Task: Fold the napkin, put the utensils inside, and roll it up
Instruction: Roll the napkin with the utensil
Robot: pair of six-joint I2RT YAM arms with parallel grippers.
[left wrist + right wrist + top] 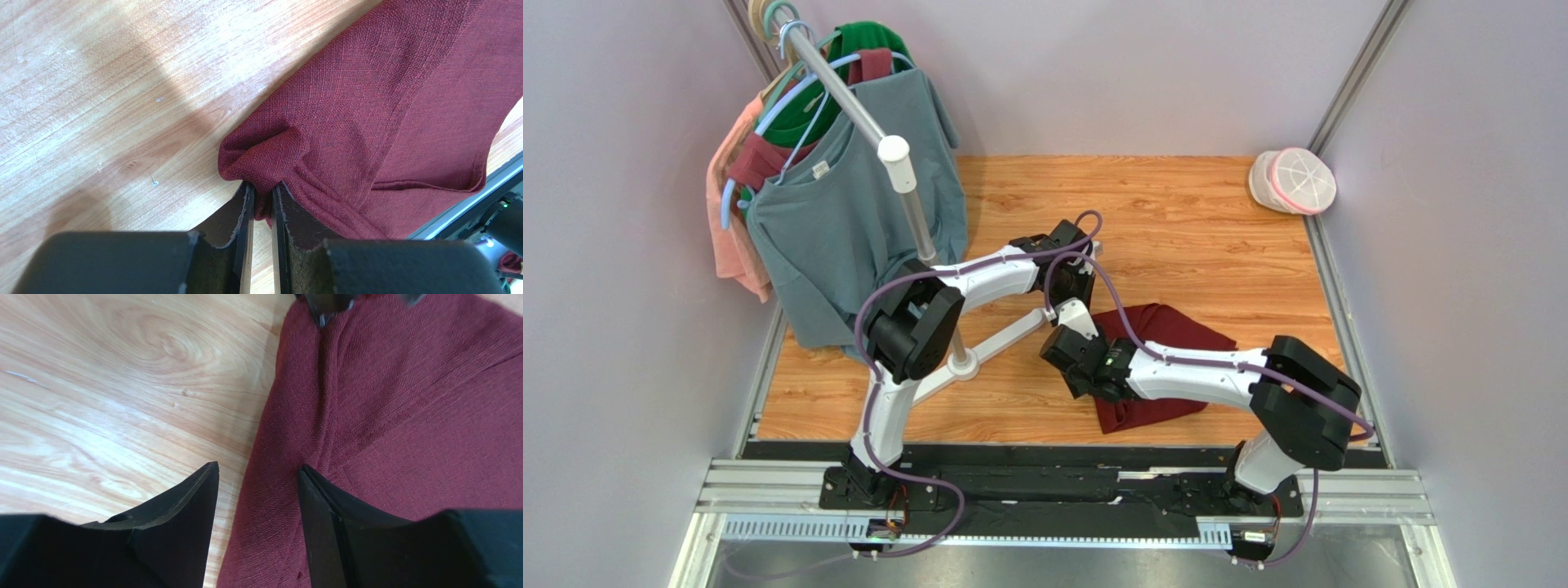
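Fold begun, unfinished. Left gripper clamped on bunched edge of soft dark red square cloth napkin. Right gripper jaws apart, straddling napkin edge. Slim metal fork unseen; insertion, rolling left.

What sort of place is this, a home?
Probably a robot test booth: plain grey wall panels close in a wooden tabletop, with two white-and-black robot arms bolted to a metal rail.
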